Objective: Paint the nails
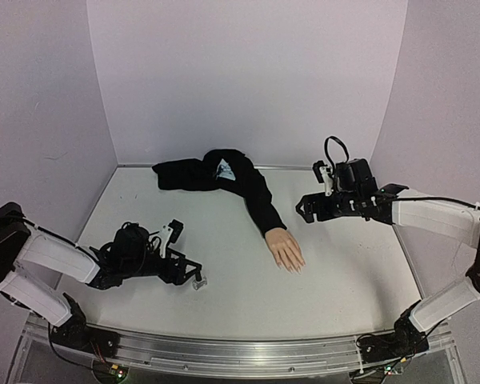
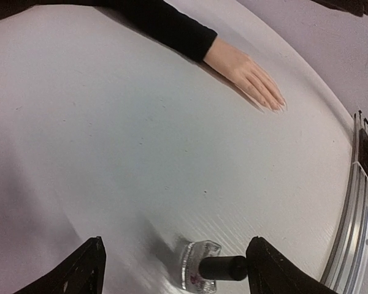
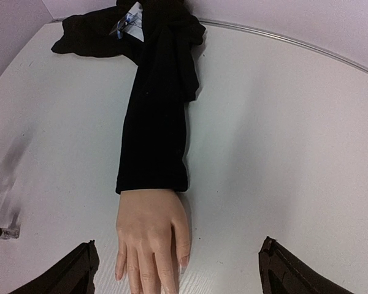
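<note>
Nails (image 2: 276, 107) look bare, on mannequin hand (image 3: 150, 239) just ahead of right gripper (image 3: 178, 245), jaws wide apart | left gripper (image 2: 175, 245) open, straddling capped bottle (image 2: 203, 274) standing upright, ungrasped | all painting left

A small clear bottle (image 2: 198, 274) with a black cap (image 2: 224, 268) is standing upright on the white tabletop (image 1: 352, 264), near the front edge. A black cloth (image 1: 194, 174) is lying bunched close to the back wall (image 1: 248, 72), and a white label (image 3: 130, 19) is showing on it. A metal rail (image 1: 248, 352) is running along the near edge.
</note>
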### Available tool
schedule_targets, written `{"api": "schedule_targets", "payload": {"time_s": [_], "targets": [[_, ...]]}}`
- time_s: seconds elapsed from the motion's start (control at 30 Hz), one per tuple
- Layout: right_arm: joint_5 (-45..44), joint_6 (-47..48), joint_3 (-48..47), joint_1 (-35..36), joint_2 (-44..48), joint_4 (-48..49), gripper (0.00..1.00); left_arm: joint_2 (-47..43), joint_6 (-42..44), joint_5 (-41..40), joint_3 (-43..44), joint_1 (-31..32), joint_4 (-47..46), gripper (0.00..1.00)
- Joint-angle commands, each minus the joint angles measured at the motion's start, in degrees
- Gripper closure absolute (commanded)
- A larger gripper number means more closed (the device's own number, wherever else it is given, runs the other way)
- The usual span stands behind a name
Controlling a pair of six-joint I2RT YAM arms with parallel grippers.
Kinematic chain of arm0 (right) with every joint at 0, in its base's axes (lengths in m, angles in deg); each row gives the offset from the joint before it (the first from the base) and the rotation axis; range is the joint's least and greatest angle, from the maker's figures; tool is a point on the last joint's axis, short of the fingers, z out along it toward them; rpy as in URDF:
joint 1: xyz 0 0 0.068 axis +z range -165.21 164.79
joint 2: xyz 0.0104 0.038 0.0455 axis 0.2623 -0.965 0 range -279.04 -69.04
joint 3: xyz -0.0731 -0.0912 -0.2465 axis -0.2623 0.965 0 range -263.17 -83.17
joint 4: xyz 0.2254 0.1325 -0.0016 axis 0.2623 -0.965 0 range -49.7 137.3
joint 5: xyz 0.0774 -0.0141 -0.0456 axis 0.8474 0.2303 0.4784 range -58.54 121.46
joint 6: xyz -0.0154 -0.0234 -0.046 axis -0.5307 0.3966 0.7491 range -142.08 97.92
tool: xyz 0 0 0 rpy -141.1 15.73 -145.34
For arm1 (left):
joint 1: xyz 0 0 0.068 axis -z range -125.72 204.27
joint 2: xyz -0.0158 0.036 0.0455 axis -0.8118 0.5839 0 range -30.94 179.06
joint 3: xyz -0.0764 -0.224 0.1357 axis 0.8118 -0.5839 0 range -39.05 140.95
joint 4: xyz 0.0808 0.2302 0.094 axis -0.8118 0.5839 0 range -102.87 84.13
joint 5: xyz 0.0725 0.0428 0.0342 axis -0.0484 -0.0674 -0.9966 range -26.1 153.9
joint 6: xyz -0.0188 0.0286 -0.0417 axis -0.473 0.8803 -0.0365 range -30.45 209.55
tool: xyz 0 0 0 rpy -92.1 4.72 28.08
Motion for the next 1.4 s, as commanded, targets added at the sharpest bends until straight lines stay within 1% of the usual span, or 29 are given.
{"api": "schedule_targets", "payload": {"time_s": [0.0,0.1,0.2,0.33,0.4,0.47,0.5,0.6,0.63,0.7,0.73,0.77,0.87,0.93,1.03,1.1,1.17,1.27,1.37], "targets": [[-0.7,0.4,-1.8,0.6,0.7,0.6,0.07,0.0,-0.4,-11.2,-3.0,5.8,-9.3,0.16],[-1.1,0.4,-1.1,0.7,1.6,0.6,0.07,-2.2,-2.1,-15.0,-4.7,7.0,-9.7,0.15],[-1.2,0.4,-0.8,0.7,2.3,0.6,0.07,-4.8,-2.9,-16.4,-5.5,8.1,-8.5,0.14],[-0.7,0.2,-0.7,0.7,3.1,0.6,0.07,-3.4,-3.0,-17.6,-4.4,10.9,-5.6,0.16],[-0.6,0.1,-0.9,1.0,3.2,0.6,0.07,-0.8,-3.6,-17.5,-3.4,12.8,-5.3,0.21],[-0.6,0.0,-1.0,1.3,3.3,0.6,0.07,1.0,-4.2,-18.5,-3.1,14.3,-6.1,0.32],[-0.7,-0.2,-1.0,1.4,3.3,0.5,0.07,1.7,-4.4,-19.5,-3.1,15.3,-6.3,0.36],[-0.9,-0.6,-0.7,1.8,3.8,0.6,0.07,3.1,-4.7,-23.9,-3.2,17.5,-6.9,0.39],[-1.0,-0.7,-0.4,2.0,4.0,0.6,0.07,3.8,-4.5,-24.5,-3.2,17.8,-7.5,0.42],[-1.0,-0.9,0.0,2.2,4.4,0.5,0.07,6.0,-3.6,-24.9,-2.1,18.2,-7.9,0.53],[-1.0,-1.0,0.1,2.4,4.5,0.5,0.07,7.3,-3.2,-25.3,-1.4,18.6,-8.0,0.56],[-1.0,-1.1,0.2,2.6,4.6,0.5,0.07,8.7,-2.7,-25.7,-0.7,19.0,-8.3,0.59],[-1.0,-1.1,0.3,3.4,4.6,0.4,0.07,12.2,-1.7,-26.9,0.7,19.5,-10.5,0.60],[-1.0,-1.0,0.2,4.2,4.4,0.3,0.07,13.9,-0.6,-27.9,1.4,19.5,-11.5,0.64],[-0.8,-0.6,-0.4,5.2,3.8,-0.2,0.07,15.5,0.7,-28.3,2.8,19.5,-12.1,0.72],[-1.0,-0.5,-0.7,5.7,3.6,-0.4,0.08,16.5,1.3,-28.7,3.4,19.5,-12.5,0.81],[-1.3,-0.5,-0.8,6.3,3.6,-0.6,0.08,17.3,1.5,-29.3,3.5,19.5,-13.3,0.86],[-1.6,-0.5,-1.0,6.9,3.2,-0.7,0.09,18.2,1.9,-30.2,3.7,19.5,-14.0,0.97],[-0.1,0.1,-1.3,7.7,2.4,-0.9,0.11,17.6,2.2,-29.5,3.9,19.5,-14.2,1.00]]}}
